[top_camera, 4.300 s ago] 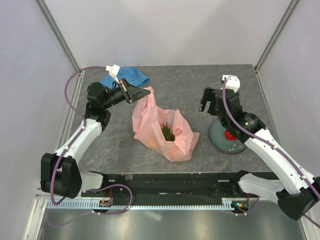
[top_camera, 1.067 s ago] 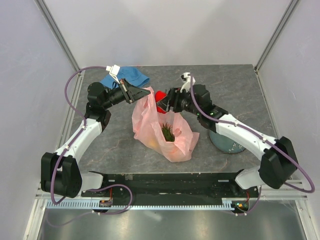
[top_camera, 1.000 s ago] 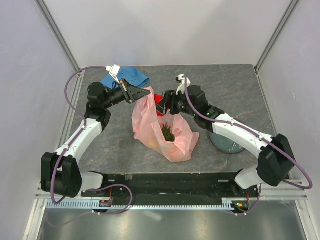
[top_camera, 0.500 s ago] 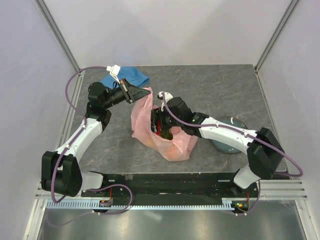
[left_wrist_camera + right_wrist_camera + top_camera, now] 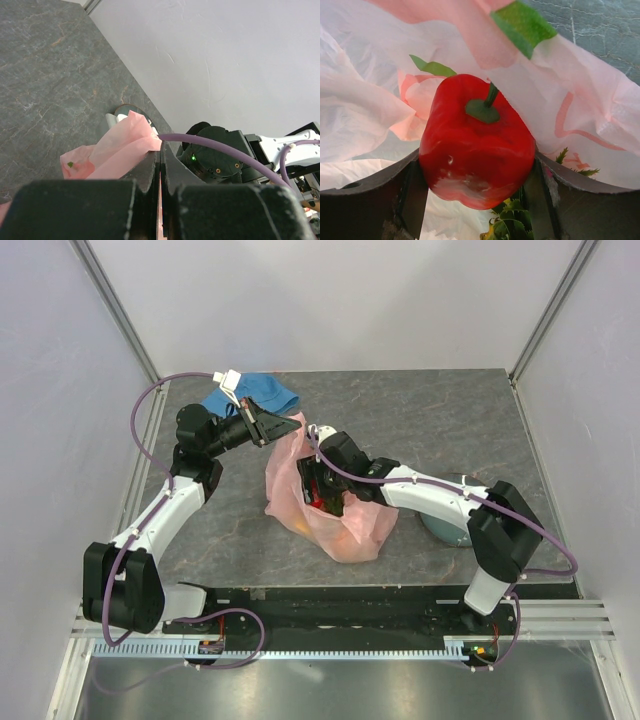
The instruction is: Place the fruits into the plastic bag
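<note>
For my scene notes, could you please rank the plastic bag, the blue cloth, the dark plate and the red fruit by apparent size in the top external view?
1. plastic bag, clearly largest.
2. blue cloth.
3. dark plate, mostly hidden under the right arm, so unsure against the cloth.
4. red fruit, barely visible.

Translucent pink plastic bag [image 5: 350, 528] printed with peach pictures and green leaves, glossy red fruit [image 5: 476, 145] with green stem, blue cloth [image 5: 255, 392], grey marbled tabletop [image 5: 420, 410], purple cable [image 5: 225, 145].
</note>
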{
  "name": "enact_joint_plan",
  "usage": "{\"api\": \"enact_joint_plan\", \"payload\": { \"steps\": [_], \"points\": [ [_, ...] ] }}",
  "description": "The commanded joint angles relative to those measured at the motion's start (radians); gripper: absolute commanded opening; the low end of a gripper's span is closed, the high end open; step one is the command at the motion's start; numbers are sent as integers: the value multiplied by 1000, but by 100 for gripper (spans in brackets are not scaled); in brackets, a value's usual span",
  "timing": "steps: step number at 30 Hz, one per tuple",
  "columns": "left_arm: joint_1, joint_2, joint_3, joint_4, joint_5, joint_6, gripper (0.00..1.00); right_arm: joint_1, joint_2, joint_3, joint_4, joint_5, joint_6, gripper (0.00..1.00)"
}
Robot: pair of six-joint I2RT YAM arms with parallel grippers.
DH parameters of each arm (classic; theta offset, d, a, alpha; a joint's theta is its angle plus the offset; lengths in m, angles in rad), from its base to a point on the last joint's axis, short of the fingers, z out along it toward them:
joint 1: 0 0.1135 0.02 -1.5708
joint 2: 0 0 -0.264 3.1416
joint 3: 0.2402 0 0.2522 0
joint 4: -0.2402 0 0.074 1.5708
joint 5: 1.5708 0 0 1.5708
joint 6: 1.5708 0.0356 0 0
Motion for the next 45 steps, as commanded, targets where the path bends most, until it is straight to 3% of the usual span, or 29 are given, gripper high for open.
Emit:
{"api": "enact_joint_plan", "payload": {
  "steps": [1, 6, 14, 23, 27, 35, 45],
  "points": [
    [9, 1, 21, 47, 8, -10, 2, 2, -25, 23, -18, 41, -12, 55],
    [10, 7, 21, 45, 8, -7, 2, 1, -88, -20, -1, 55, -23, 80],
    [10, 12, 21, 47, 10, -8, 2, 2, -235, -96, 22, 64, -9, 97],
    [10, 15, 15, 59, 10, -17, 2, 4, -353, -87, -56, 24, -32, 92],
    [10, 12, 9, 64, 8, -20, 2, 7, -355, -57, -170, -2, -56, 88],
    [10, 12, 5, 65, 8, -22, 2, 84, -354, 31, -420, 188, -164, 82],
    [10, 9, 1, 70, 8, -26, 2, 180, -231, 149, -586, 262, -287, 79]
  ]
}}
